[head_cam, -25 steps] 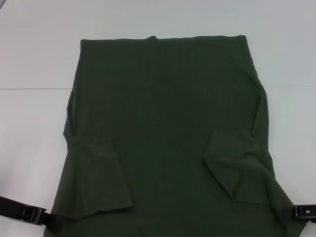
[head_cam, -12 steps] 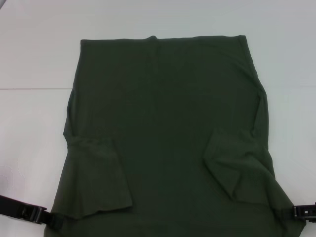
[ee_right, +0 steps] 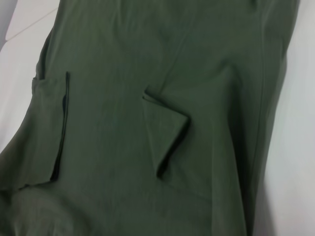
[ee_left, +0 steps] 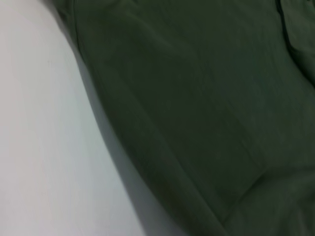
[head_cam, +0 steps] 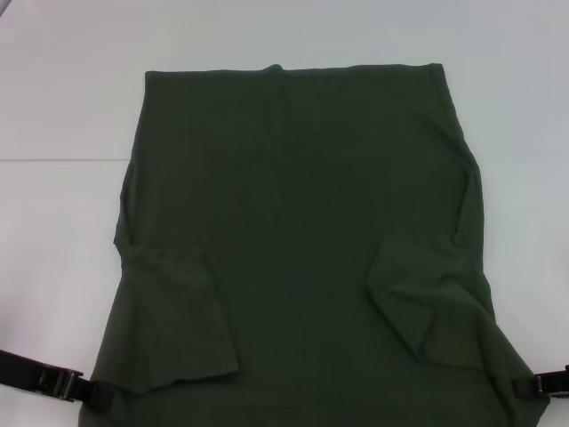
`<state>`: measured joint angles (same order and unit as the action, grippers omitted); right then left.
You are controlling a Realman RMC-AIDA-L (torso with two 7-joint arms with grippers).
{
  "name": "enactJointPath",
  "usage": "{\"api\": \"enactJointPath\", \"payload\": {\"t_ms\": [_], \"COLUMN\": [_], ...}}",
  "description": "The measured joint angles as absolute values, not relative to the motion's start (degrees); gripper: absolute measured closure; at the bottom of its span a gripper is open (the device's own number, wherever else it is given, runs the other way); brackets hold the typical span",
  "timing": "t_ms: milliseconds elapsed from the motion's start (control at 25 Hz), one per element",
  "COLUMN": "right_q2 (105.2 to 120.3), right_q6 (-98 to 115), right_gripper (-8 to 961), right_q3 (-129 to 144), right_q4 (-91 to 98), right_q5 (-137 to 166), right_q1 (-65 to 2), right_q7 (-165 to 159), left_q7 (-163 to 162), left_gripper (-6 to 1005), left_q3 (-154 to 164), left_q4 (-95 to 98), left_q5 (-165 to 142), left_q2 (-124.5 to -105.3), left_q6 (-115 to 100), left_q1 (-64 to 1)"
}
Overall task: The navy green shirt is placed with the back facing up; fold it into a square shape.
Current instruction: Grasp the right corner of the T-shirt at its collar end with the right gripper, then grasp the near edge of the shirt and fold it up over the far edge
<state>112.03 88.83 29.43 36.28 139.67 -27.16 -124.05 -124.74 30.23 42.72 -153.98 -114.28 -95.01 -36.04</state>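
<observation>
The navy green shirt (head_cam: pixel 302 222) lies flat on the white table, its straight hem at the far side. Both short sleeves are folded inward onto the body, the left sleeve (head_cam: pixel 178 320) and the right sleeve (head_cam: pixel 427 294). My left gripper (head_cam: pixel 93 394) sits low at the shirt's near left corner, against the fabric edge. At the near right corner is my right gripper (head_cam: pixel 529 386), also against the cloth. The left wrist view shows the shirt (ee_left: pixel 206 98) edge close up. In the right wrist view the shirt (ee_right: pixel 147 123) shows both folded sleeves.
White table (head_cam: pixel 53 222) surrounds the shirt on the left, right and far sides. A faint seam line (head_cam: pixel 62 160) crosses the table on the left. The shirt's near edge runs out of the head view.
Both grippers have stayed at the near edge of the view. The right one has closed partway against the cloth. The shirt has barely shifted.
</observation>
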Motion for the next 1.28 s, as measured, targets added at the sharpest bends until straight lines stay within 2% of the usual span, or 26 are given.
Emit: {"api": "enactJointPath", "payload": {"t_ms": [320,680,960,1280], "right_q2": [112.06,112.57,111.39,110.79], "right_q6": [89.2,90.4,96.2,99.6], "right_gripper": [822,892,907,913], "right_q3": [29.1,29.0,25.6,21.0], "right_q4": [36.3,36.3,36.3,36.3], "right_q5": [139.4,137.3,132.9,132.6], "right_q1": [-27.2,-26.8,-24.8,-23.5], "right_q7": [-123.0,-118.6,-112.7,-110.1], "left_q7": [-124.6,-124.2,-120.6,-119.4], "left_gripper": [974,974,973,973], "left_q3": [30.2,29.9,21.6,17.6], "left_q4": [42.7,42.7,42.1,42.5], "left_q5": [-153.7,-151.6,-150.9,-150.3], "left_q2": [-114.26,-114.16,-112.91,-112.52], "left_q6": [-95.0,-95.4,-99.0,-101.6], "left_q1": [-35.9,-35.7,-35.5,-34.6]}}
